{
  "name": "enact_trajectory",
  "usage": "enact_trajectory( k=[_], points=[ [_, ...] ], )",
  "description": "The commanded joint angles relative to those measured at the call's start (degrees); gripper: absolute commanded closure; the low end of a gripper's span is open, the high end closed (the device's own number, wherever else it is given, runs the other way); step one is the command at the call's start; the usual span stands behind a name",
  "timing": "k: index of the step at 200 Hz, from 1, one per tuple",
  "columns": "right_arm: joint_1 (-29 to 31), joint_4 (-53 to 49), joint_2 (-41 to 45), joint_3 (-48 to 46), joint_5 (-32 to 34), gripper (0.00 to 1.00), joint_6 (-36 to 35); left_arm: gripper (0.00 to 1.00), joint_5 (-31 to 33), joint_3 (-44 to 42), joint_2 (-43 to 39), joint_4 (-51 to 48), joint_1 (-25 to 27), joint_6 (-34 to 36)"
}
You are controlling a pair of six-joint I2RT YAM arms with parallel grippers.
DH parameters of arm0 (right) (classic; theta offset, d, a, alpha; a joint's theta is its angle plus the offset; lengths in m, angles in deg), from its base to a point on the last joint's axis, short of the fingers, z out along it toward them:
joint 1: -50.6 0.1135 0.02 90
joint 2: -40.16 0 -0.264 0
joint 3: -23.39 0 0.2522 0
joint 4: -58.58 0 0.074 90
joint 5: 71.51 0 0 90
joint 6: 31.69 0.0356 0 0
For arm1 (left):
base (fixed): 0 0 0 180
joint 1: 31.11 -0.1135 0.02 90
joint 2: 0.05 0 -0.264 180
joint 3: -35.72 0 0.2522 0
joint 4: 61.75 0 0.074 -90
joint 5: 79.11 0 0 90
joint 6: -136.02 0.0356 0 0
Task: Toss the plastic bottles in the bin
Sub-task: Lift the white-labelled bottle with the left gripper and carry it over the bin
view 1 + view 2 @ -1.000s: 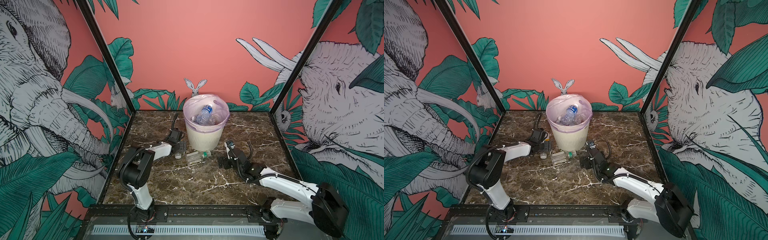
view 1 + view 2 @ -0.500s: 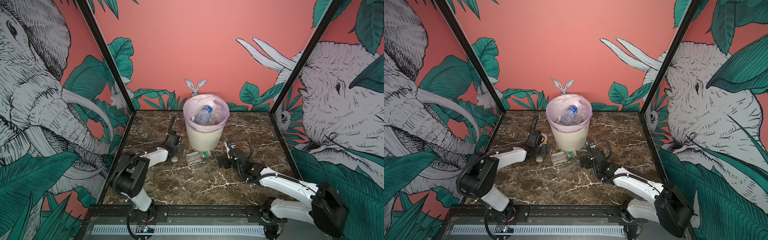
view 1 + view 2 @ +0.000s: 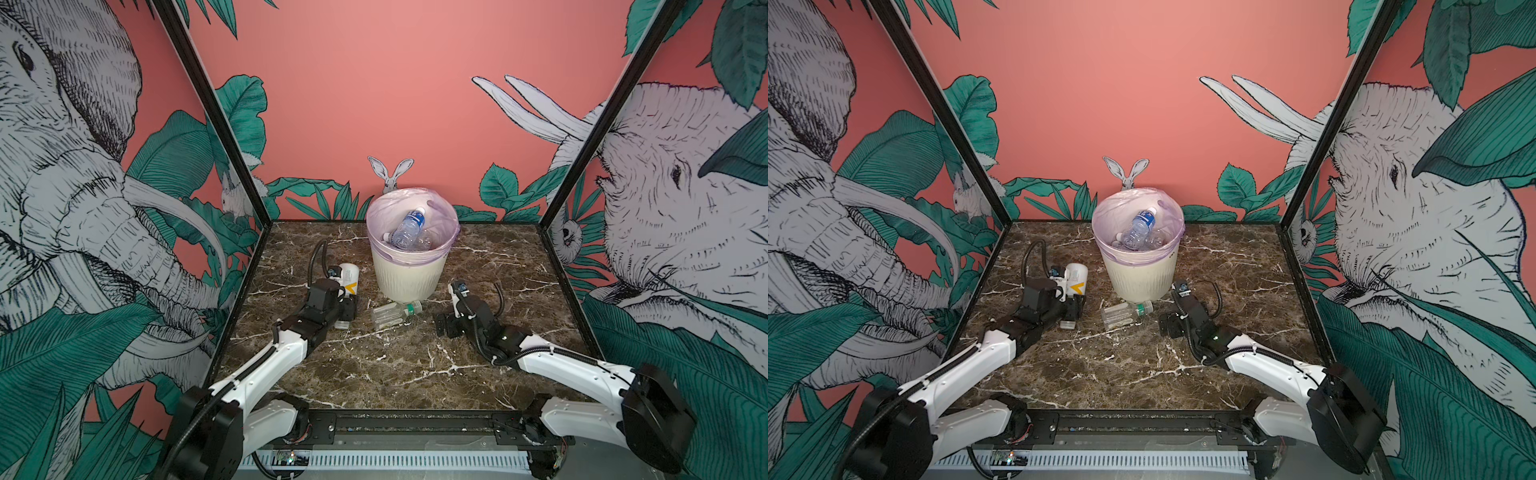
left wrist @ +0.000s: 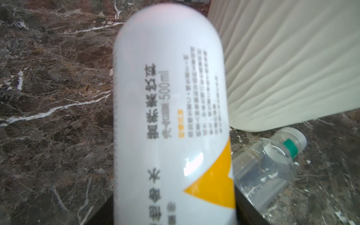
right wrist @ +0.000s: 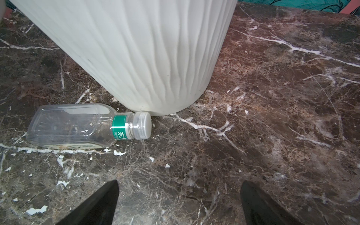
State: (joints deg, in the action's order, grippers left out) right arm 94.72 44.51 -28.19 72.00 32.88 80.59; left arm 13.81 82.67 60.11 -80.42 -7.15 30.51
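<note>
**Step in hand: white bottle gripped, lift to bin pending**

**Step.** The left gripper [image 3: 345, 307] is clamped across the white bottle [image 3: 350, 276], just beside the bin [image 3: 409, 278], to the left of it in both top views. In the left wrist view the bottle fills the space between the jaws, with its rounded end pointing away from the wrist. Whether it is clear of the table [image 3: 395, 365] cannot be told. On this evidence the pick is made and the drop is not yet done. Several binned bottles [image 3: 409, 226] lie inside the liner. One clear bottle [image 3: 395, 313] lies on its side on the table, with its cap at the bin's foot.

**Next move.**
1. Raise the white bottle above the rim.
2. Carry it over the opening.
3. Release it.

The rim stands well above the gripper, so lift before moving sideways. Otherwise the bottle or jaws may strike the wall and shift the bin. The clear bottle is then left to collect.

**Arm pose.** The left arm reaches forward, low over the table, with the wrist close to level. The right arm is also extended low, and the right gripper [image 3: 444, 326] is near the bin's front right. Its jaws are wide apart and empty. The right wrist view shows bare table between the fingertips [image 5: 109, 194], which face the bin's foot. The clear bottle lies off to one side.
</note>
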Motion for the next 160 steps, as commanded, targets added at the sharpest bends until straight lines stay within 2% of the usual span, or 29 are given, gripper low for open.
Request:
enact_trajectory(
  k=[1,40,95,131,160],
  points=[
    [-0.17,2.07,0.42,-0.92,-0.13,0.01,-0.13,0.47,-3.33,-2.30,-7.26,-3.49,-0.14,2.11],
    [-0.17,2.55,-0.19,-0.93,-0.71,0.01,0.04,0.45,-5.16,-4.75,-20.12,-9.32,0.03,3.89],
    [-0.17,3.08,-1.77,-0.71,-1.29,0.01,0.31,0.42,-8.58,-5.82,-35.27,-13.52,0.30,1.42],
    [-0.16,3.41,-2.31,-0.57,-1.73,0.01,0.48,0.42,-9.99,-2.83,-39.09,-15.41,0.36,0.40],
    [-0.17,3.40,-2.00,-0.71,-1.62,0.01,0.76,0.41,-11.93,1.28,-38.21,-14.74,0.36,0.81]
  ],
)
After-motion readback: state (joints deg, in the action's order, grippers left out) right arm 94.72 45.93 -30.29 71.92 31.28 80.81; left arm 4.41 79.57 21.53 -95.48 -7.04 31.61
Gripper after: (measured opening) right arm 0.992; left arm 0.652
